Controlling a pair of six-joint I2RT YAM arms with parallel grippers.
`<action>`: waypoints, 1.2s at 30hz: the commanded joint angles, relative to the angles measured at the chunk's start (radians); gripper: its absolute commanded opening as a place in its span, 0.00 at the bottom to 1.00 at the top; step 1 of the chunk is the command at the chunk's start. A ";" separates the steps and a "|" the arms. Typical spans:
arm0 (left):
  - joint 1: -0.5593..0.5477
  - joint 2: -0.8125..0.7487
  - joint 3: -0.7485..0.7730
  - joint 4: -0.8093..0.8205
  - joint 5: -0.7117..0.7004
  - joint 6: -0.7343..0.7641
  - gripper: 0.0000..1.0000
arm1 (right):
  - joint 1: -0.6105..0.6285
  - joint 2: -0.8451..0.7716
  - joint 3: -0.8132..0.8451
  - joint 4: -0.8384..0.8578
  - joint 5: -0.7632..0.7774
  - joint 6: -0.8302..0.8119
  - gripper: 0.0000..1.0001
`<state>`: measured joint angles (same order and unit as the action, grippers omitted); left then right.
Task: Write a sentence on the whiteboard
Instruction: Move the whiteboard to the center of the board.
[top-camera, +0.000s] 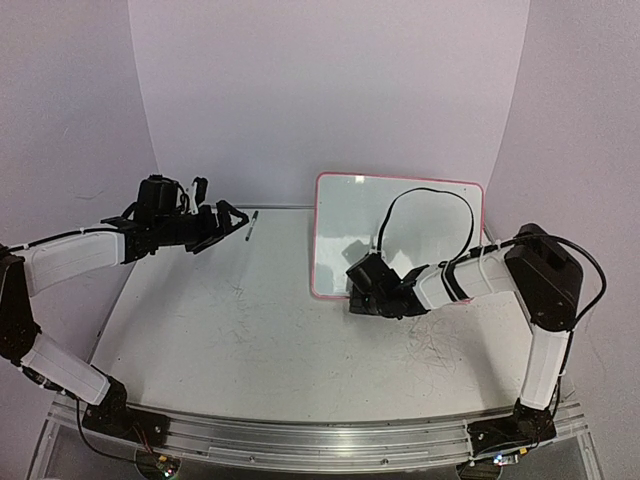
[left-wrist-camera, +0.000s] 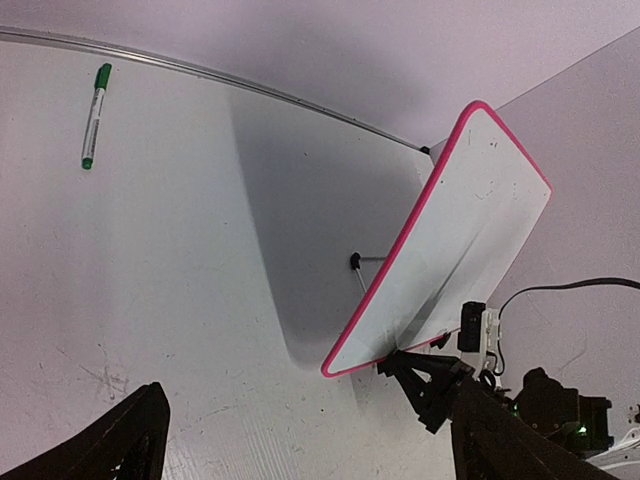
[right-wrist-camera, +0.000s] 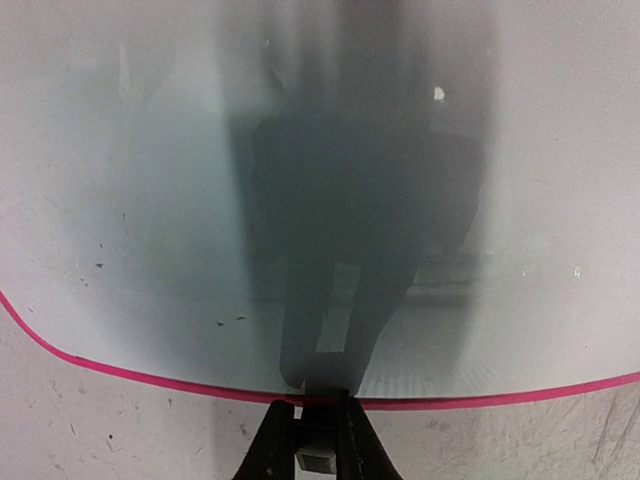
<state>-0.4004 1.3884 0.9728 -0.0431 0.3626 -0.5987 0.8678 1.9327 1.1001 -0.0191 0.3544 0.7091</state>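
The whiteboard (top-camera: 340, 230) with its pink-red frame stands tilted at the back right. It also shows in the left wrist view (left-wrist-camera: 470, 220) and fills the right wrist view (right-wrist-camera: 150, 200). Its face is blank but for a few specks; no green sentence shows. My right gripper (top-camera: 356, 290) is at the board's lower edge, its jaws (right-wrist-camera: 318, 425) shut on that edge around a small dark block. A green marker (top-camera: 252, 224) lies on the table at the back left (left-wrist-camera: 95, 115). My left gripper (top-camera: 225, 220) hovers open and empty just left of it (left-wrist-camera: 310, 450).
The large scuffed white tabletop (top-camera: 250, 330) carries old scribble marks at the front right. A thin wire stand leg (left-wrist-camera: 368, 262) props the board from behind. A black cable (top-camera: 432, 192) loops above the right arm in front of the board. Purple walls close the back and sides.
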 joint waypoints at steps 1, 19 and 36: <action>-0.002 -0.026 -0.011 0.039 -0.002 0.022 0.99 | 0.075 0.000 0.057 0.021 -0.003 0.082 0.04; -0.002 -0.012 -0.005 -0.042 -0.028 0.023 0.99 | 0.219 0.034 0.025 -0.157 0.158 0.244 0.05; -0.002 0.361 0.228 -0.072 -0.282 0.167 0.96 | 0.227 -0.181 -0.064 -0.132 0.160 0.025 0.76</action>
<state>-0.4004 1.6202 1.0546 -0.1086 0.1797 -0.5125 1.0913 1.8966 1.0546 -0.1606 0.5072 0.8119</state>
